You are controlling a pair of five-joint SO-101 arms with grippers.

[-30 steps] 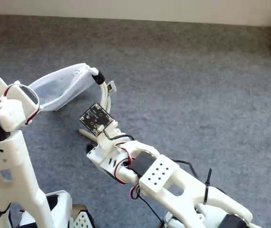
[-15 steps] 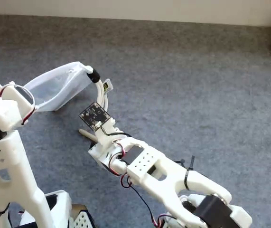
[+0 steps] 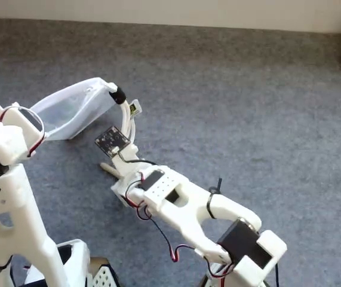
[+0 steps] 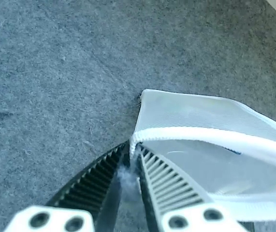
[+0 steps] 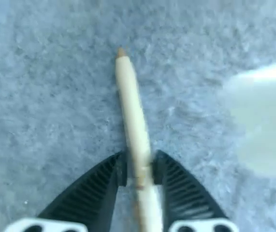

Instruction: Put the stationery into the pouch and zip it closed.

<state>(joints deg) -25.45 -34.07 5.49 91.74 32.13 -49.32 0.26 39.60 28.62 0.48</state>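
Grey carpet (image 3: pixel 266 101) covers the whole work surface, with a pale strip of wall (image 3: pixel 176 11) along the far edge.

At the left of the high view stands the left arm (image 3: pixel 9 179). Its wrist view shows the left gripper (image 4: pixel 132 153) pinched tight on one edge of the pouch (image 4: pixel 200 140), with the ribbed fingers (image 4: pixel 164 181) pressed together on the white mesh and its thick white rim. From above, the pouch (image 3: pixel 68 110) is a translucent white bag at the far left, stretching from the left arm's wrist toward the right. A black zip pull (image 3: pixel 119 95) sits at its far right corner. From that corner a white strap (image 3: pixel 126 122) hangs toward the near side.

The right arm (image 3: pixel 182 203) comes in from the near right and ends just on the near side of the pouch, its small dark circuit board (image 3: pixel 112 139) close beside the strap. The right gripper (image 5: pixel 138 166) is closing on a cream pen (image 5: pixel 130 106), one black finger on each side of the barrel. The pen's brown tip points away from the gripper over the carpet. In the high view the pen's end (image 3: pixel 106 168) pokes out to the left from under the right wrist, near the pouch and outside it. The pen lies on the carpet.
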